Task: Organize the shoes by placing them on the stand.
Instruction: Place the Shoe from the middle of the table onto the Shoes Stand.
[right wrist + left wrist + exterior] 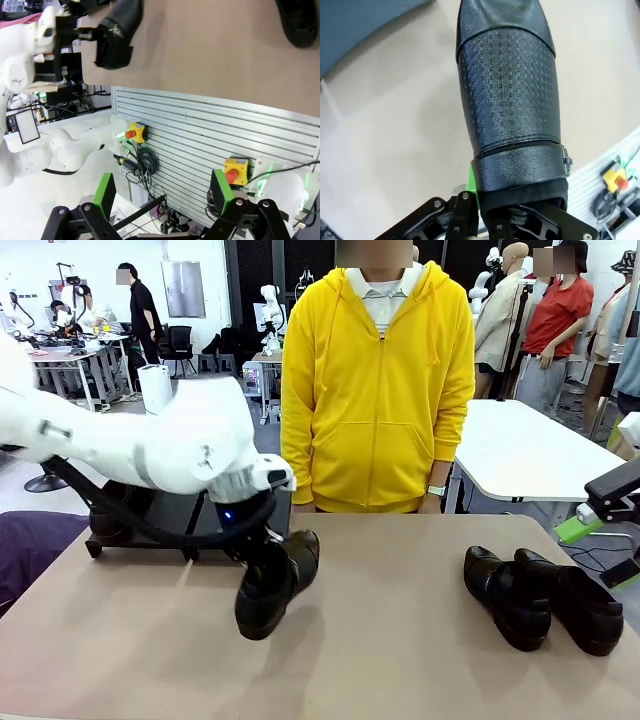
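Note:
My left gripper (262, 540) is shut on the heel end of a glossy black shoe (275, 585), which hangs tilted with its heel down, close over the tan table. In the left wrist view this shoe (510, 90) runs up from between the fingers, a green pad (471, 185) pressed to its side. Two more shoes (505, 595) (575, 605) lie side by side at the right. The black stand (150, 520) sits at the back left, largely hidden behind my left arm. My right gripper (162, 195) is open and holds nothing, off the table's right edge (605, 550).
A person in a yellow hoodie (375, 390) stands at the far edge, behind the middle of the table. A slatted panel with yellow emergency-stop boxes (235, 170) lies below the table's near side. Bare tabletop (400, 640) lies between the held shoe and the pair.

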Robot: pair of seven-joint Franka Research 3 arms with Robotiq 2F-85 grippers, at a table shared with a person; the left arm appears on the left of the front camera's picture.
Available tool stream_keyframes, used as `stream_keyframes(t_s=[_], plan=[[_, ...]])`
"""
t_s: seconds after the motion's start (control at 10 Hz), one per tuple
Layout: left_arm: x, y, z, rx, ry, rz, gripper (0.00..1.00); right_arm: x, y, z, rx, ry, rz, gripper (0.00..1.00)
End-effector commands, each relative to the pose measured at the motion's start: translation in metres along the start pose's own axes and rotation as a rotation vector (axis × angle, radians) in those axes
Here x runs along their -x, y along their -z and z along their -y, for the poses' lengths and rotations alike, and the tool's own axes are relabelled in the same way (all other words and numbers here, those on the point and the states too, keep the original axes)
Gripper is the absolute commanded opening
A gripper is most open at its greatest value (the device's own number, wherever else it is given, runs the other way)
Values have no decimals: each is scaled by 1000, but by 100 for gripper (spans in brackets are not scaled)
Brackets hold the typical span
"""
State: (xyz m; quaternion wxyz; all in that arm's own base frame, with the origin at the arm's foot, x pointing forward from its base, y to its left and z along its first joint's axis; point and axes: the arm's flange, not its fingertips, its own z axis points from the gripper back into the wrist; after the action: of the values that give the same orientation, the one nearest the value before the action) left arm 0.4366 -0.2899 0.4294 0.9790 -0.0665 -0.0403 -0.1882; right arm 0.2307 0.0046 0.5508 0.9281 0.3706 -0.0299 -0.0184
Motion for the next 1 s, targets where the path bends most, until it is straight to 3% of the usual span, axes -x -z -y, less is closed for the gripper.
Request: stream_keyframes(t_s=[0.0,0.3,0.6,0.7,0.8,0.9], plan=[[38,-52,-34,-16,-11,105,0,1,2,2,-28,-25,0,100],[84,-111,-132,-95,-328,338,0,1,2,2,-28,-25,0,100],[132,-128,-204,-155,-353,390,0,1,2,2,-28,-25,0,100],[134,-126,-215,-109,-464,361,0,1,2,2,-28,-25,0,100],[123,-131,-202,-136,-373,368,0,1,2,2,-28,-25,0,100],[123,-131,-202,-136,-373,368,0,1,2,2,-28,-25,0,100]])
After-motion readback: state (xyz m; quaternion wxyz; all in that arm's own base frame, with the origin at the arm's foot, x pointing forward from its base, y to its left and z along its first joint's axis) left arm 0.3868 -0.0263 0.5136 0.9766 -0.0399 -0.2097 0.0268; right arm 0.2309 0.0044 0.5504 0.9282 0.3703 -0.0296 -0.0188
